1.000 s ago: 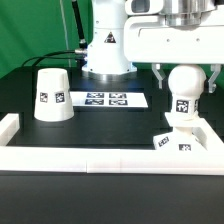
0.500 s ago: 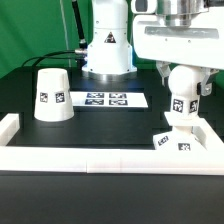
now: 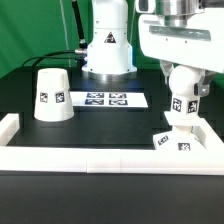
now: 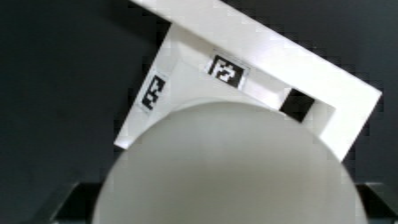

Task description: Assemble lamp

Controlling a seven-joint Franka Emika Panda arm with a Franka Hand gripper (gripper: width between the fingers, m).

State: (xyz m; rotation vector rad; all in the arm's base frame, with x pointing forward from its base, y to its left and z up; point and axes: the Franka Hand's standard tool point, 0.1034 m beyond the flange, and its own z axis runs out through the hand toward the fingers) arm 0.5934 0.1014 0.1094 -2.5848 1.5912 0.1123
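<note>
The ball-shaped bulb (image 3: 184, 92) stands with its stem on the slope-sided base (image 3: 175, 143) at the exterior view's right, leaning slightly. My gripper (image 3: 186, 82) is shut on the bulb from above, one finger on each side of it. In the wrist view the bulb (image 4: 222, 160) fills the lower part of the picture, the tagged base (image 4: 231, 75) lies beyond it, and a dark fingertip (image 4: 71, 203) shows beside the ball. The tapered shade (image 3: 52, 95) stands alone, wide end down, at the exterior view's left.
The marker board (image 3: 105, 99) lies between the shade and the base. A low white wall (image 3: 90, 156) runs along the front and up both sides. The white robot pedestal (image 3: 108, 45) stands at the back.
My gripper has turned with the bulb in it; the bulb's tag has shifted toward the exterior view's left and the ball now leans a little. The shade and base have not moved.
</note>
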